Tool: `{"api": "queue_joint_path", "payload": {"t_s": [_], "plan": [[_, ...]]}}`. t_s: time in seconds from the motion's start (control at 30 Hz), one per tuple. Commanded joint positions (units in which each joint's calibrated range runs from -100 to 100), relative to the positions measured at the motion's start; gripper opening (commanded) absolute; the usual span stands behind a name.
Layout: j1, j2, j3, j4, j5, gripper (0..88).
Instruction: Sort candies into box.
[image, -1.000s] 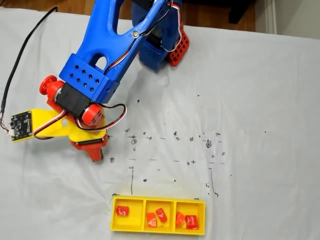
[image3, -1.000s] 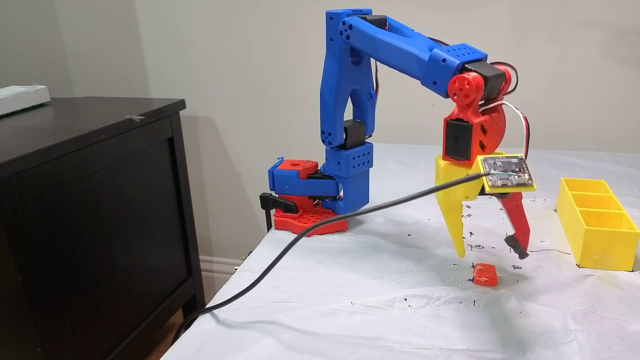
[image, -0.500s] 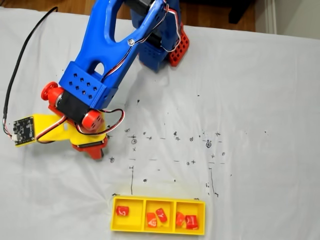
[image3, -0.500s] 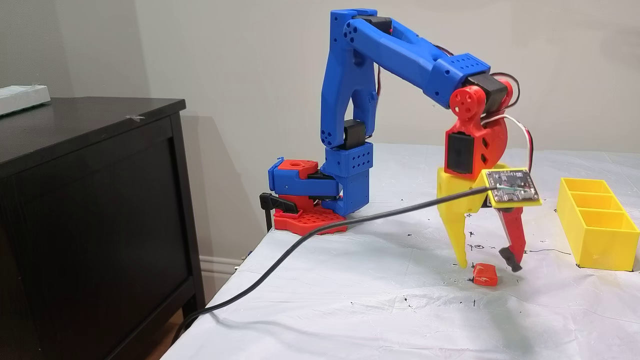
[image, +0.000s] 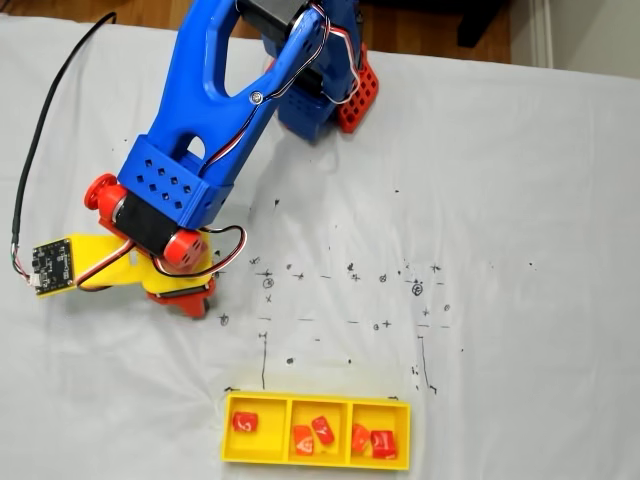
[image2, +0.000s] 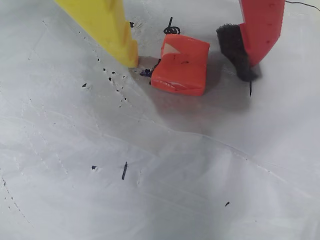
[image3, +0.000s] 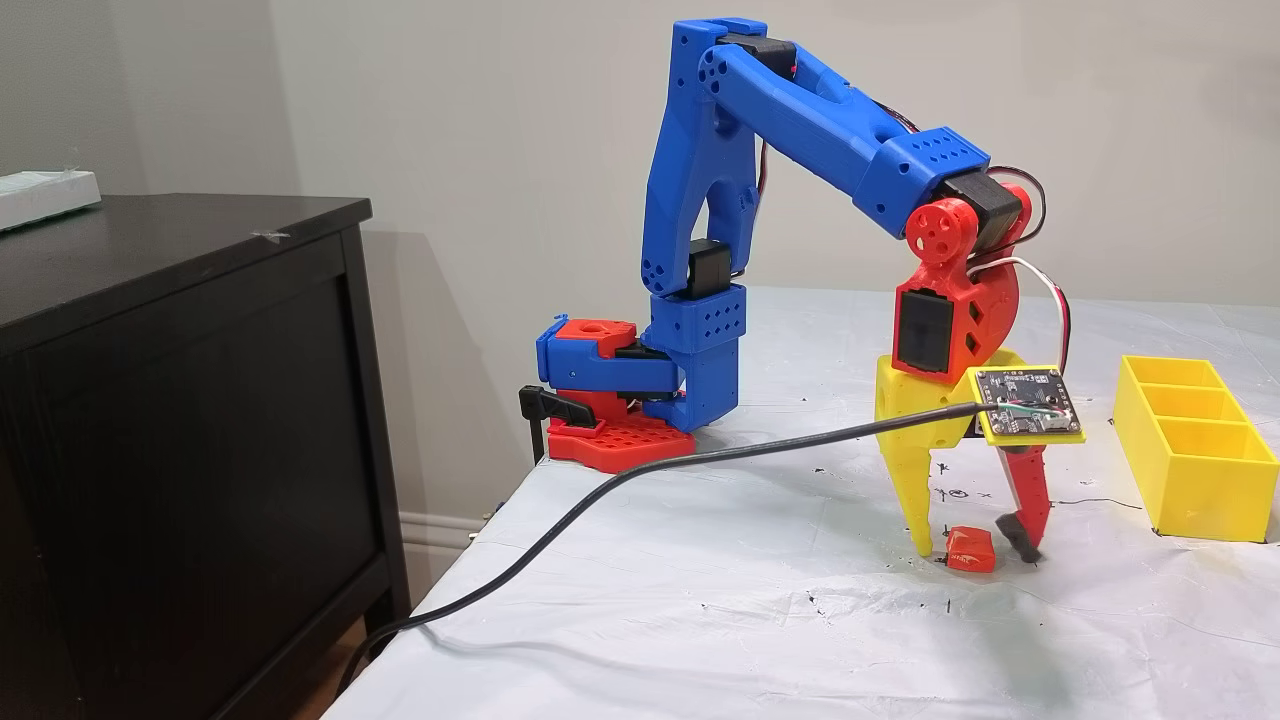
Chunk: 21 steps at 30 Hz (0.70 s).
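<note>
While the bench (image3: 700, 640) carries the box (image3: 1195, 455) at its near edge (five candies already inside), the tool (image3: 975, 548) stands open, tips down at the sheet. The last candy (image2: 181, 65) lies between its fingers, nearer the yellow one; closing straight in should catch it.

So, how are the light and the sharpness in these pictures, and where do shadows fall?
Wrist view: sharp and evenly lit, with a soft shadow under the candy between the fingers of the open pincer. Fixed view from above: bright and slightly soft, with a faint shadow beside the box. Fixed view from the side: sharp, with a soft arm shadow on the sheet.
</note>
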Motion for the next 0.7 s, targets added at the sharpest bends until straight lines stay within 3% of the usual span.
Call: {"api": "queue_joint_path", "payload": {"t_s": [0.0,0.33,0.67], "plan": [[-0.9,-0.41,-2.72,-2.06,0.05,8.0],[-2.08,-3.21,-3.54,-3.37,0.2,1.3],[-8.87,-16.95,-4.08,-3.61,-4.69,0.2]]}}
